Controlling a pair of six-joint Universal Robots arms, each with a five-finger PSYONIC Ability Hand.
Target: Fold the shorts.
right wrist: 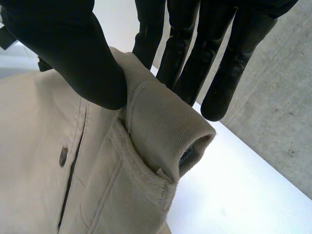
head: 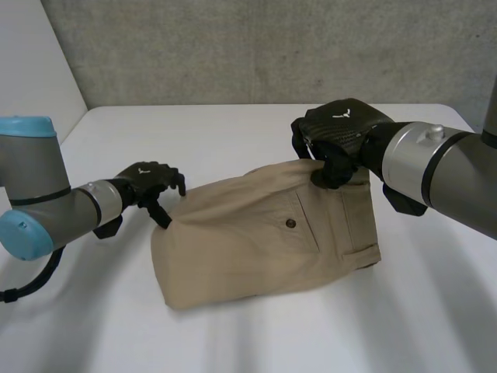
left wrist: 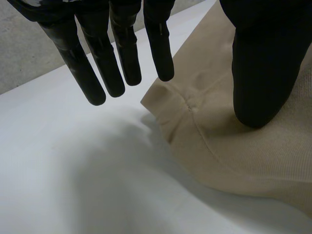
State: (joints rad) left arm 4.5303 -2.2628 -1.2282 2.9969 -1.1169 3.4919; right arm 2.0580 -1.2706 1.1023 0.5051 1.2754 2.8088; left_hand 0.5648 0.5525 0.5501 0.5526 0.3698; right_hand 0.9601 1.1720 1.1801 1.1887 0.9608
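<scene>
Tan shorts [head: 256, 233] lie folded in the middle of the white table [head: 233, 124], back pocket button [head: 290, 223] facing up. My right hand [head: 338, 132] is at the far right corner of the shorts, shut on the waistband [right wrist: 161, 122]: the thumb [right wrist: 73, 53] presses its front and the fingers [right wrist: 219, 73] stand behind it, lifting it high. My left hand [head: 147, 180] is at the leg hem on the left edge. Its fingers [left wrist: 97, 63] hang straight above the bare table beside the hem corner [left wrist: 165, 102], while its thumb [left wrist: 263, 73] rests on the cloth [left wrist: 253, 151].
A grey concrete wall [head: 272, 47] runs behind the table's far edge, and a white panel [head: 31, 62] stands at the back left. Bare table surface lies in front of the shorts and to both sides.
</scene>
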